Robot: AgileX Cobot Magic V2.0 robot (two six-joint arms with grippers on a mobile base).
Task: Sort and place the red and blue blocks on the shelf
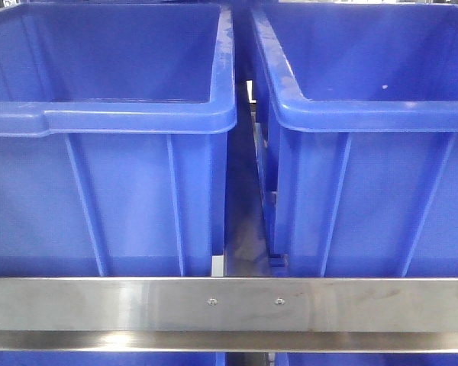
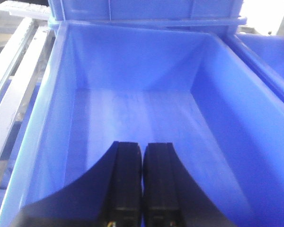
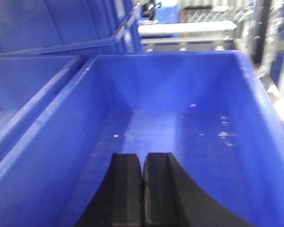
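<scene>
Two blue bins [image 1: 107,114] [image 1: 366,114] sit side by side behind the shelf [image 1: 229,305] front rail. Left gripper [image 2: 142,156] hangs over one bin's floor, jaws pressed together, holding nothing. Right gripper [image 3: 143,165] likewise over the other. No red or blue block is in view.

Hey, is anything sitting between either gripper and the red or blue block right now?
Can't say: neither block shows in any view. The left gripper and right gripper are both shut, and each looks down into a blue bin whose visible floor is bare. The front view shows only two bins behind a steel shelf rail.
</scene>
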